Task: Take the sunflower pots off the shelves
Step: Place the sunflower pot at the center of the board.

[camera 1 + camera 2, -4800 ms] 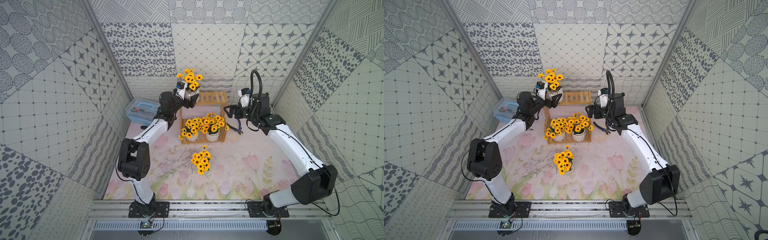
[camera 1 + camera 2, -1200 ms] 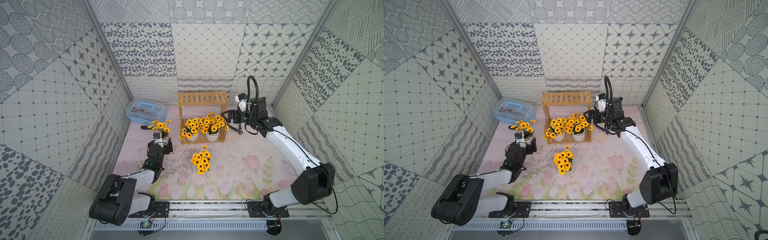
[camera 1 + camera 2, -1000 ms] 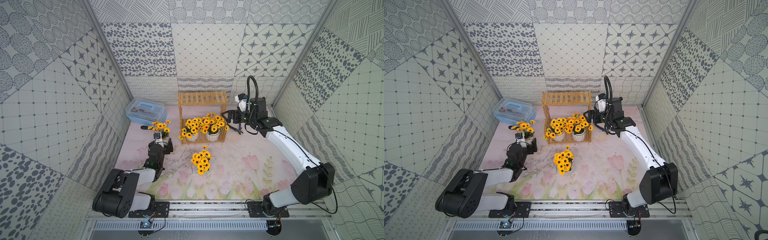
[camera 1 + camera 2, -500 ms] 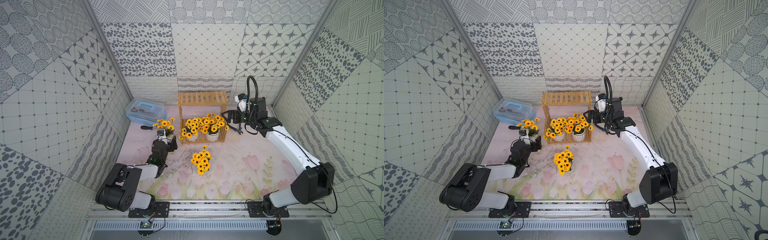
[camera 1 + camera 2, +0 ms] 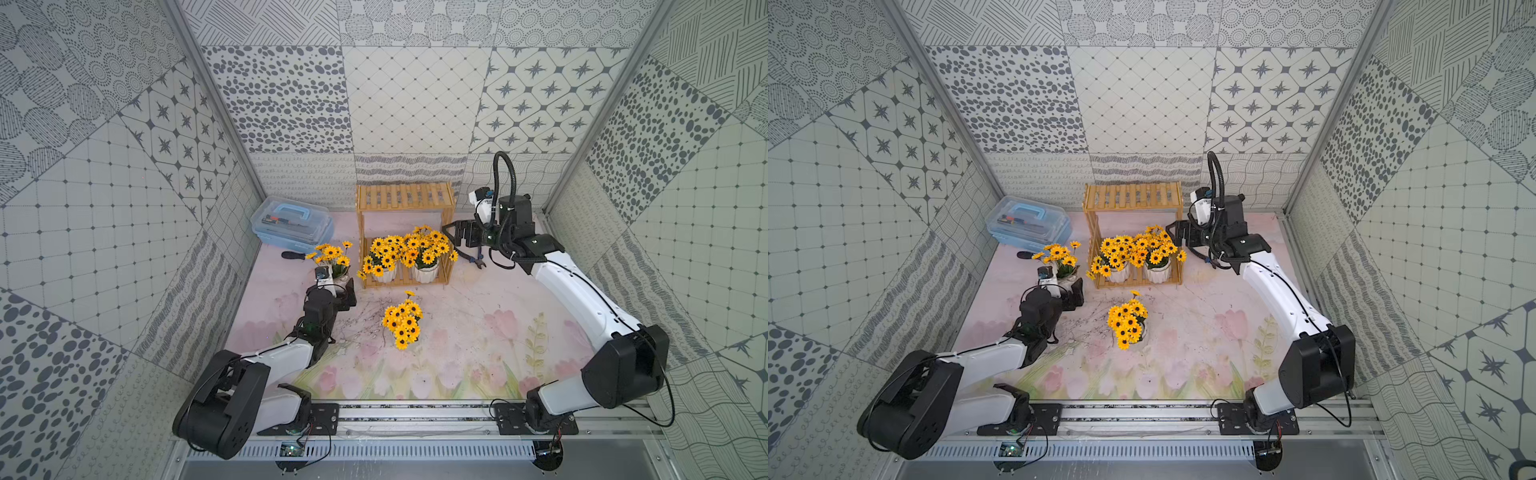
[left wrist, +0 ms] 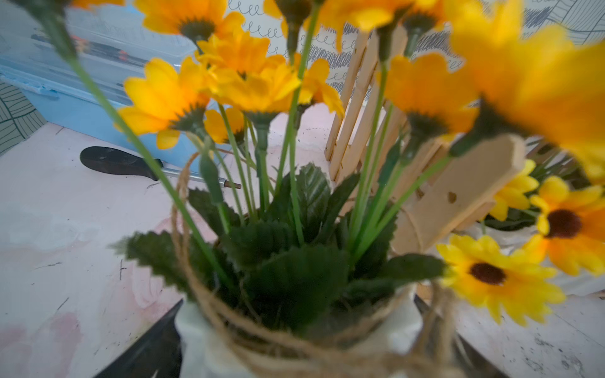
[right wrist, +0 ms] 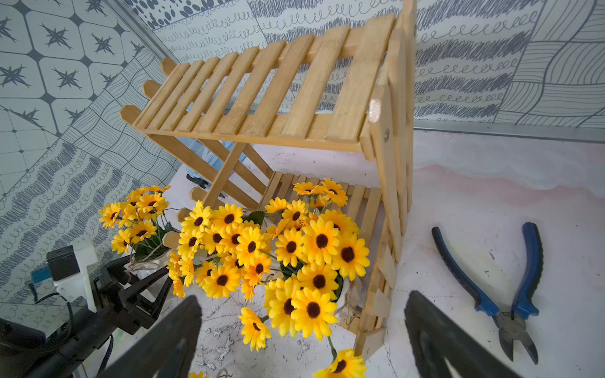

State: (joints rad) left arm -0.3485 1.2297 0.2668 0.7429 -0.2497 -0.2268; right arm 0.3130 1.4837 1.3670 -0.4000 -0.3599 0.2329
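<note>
Here, four sunflower pots (image 5: 426, 270): small, white, ribbed ceramic, each topped with yellow fabric flowers and green leaves. Two stand side by side on the lower tier of the shelves (image 5: 405, 199), a light-wood slatted rack at the back of the worktop (image 5: 478, 316). Their blooms tangle together and spill over the front edge. The upper tier holds no pot. A third pot (image 5: 402, 324) stands on the worktop in front of the rack, apart from it. The fourth pot (image 5: 334, 262) is just beside the rack's left end. The left tool (image 5: 338, 286) is clamped on its white body below a twine wrap; whether its base touches the worktop cannot be told. The right tool (image 7: 301, 343) hovers just off the rack's right end, spread wide and holding nothing.

The pots are probably dense, rigid and smooth enough to slip, and would chip if dropped. The flowers are soft and offer no hold. The ribbed body, taken low from the side, looks the safest grip. Drawing one shelf pot out may tug its neighbour by the blooms.

A pale blue clear toolbox (image 5: 291, 222) sits closed at the back left; slim tools show through its lid, too small to identify. A black-handled screwdriver (image 6: 118, 162) lies in front of it, and blue-handled cutters (image 7: 491, 288) lie right of the rack.
</note>
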